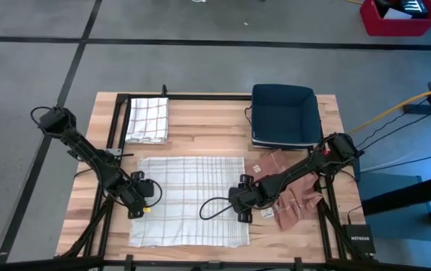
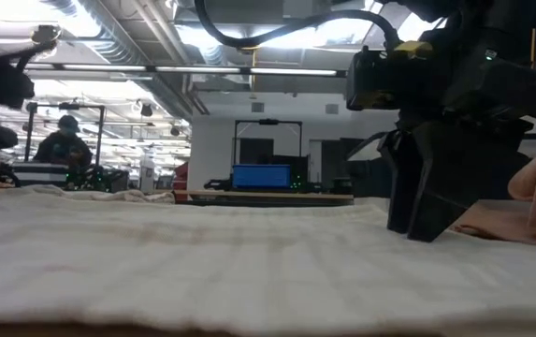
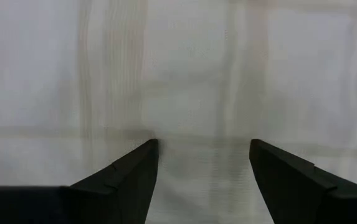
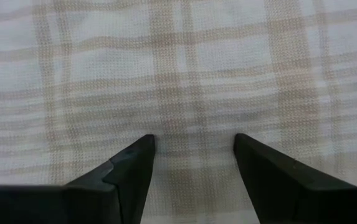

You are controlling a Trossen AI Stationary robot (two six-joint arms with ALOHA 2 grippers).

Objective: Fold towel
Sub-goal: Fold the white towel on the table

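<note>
Lying flat on the wooden table (image 1: 200, 124), the checked towel (image 1: 192, 197) is flanked at its left edge by the left gripper (image 1: 144, 197) and at its right edge by the right gripper (image 1: 243, 202), both spread wide, nothing held.

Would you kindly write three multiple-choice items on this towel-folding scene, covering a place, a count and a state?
1. Where is the dark blue fabric bin?
A. at the table's far edge
B. on the spread towel
C. on the floor

2. How many plaid cream towels show?
A. one
B. two
C. four

3. How is the left end effector?
A. shut on cloth
B. open above the towel
C. out of view

Key: 1 A, it sits by the far edge, right of the folded plaid towel. 2 B, that one plus the spread plaid cream towel. 3 B, its fingers stand apart with nothing between.
</note>
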